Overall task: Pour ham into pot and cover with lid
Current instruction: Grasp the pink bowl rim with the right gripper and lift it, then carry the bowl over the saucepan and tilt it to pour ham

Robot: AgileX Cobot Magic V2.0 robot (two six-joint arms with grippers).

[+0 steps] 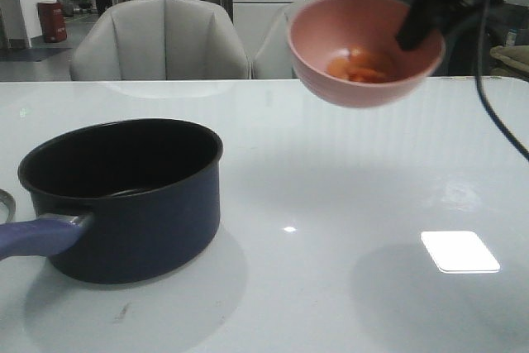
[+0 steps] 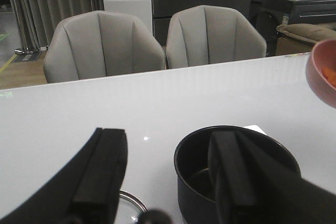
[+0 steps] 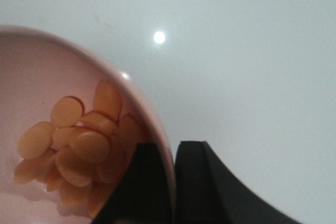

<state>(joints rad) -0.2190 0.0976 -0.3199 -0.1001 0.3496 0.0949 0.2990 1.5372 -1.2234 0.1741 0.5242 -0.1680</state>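
Ham (image 1: 360, 66) in lifted pink bowl (image 1: 364, 88)

Low front view across the table (image 1: 347, 204); wrist views close; shared pot (image 1: 136, 204) and bowl (image 1: 364, 47).

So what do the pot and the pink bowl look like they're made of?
The pot looks like metal with a matte navy coating and a dull black, probably nonstick, interior; the handle's base is bare and silvery. The pink bowl has a smooth satin surface with soft highlights, so plastic or glazed ceramic; I can't tell which.
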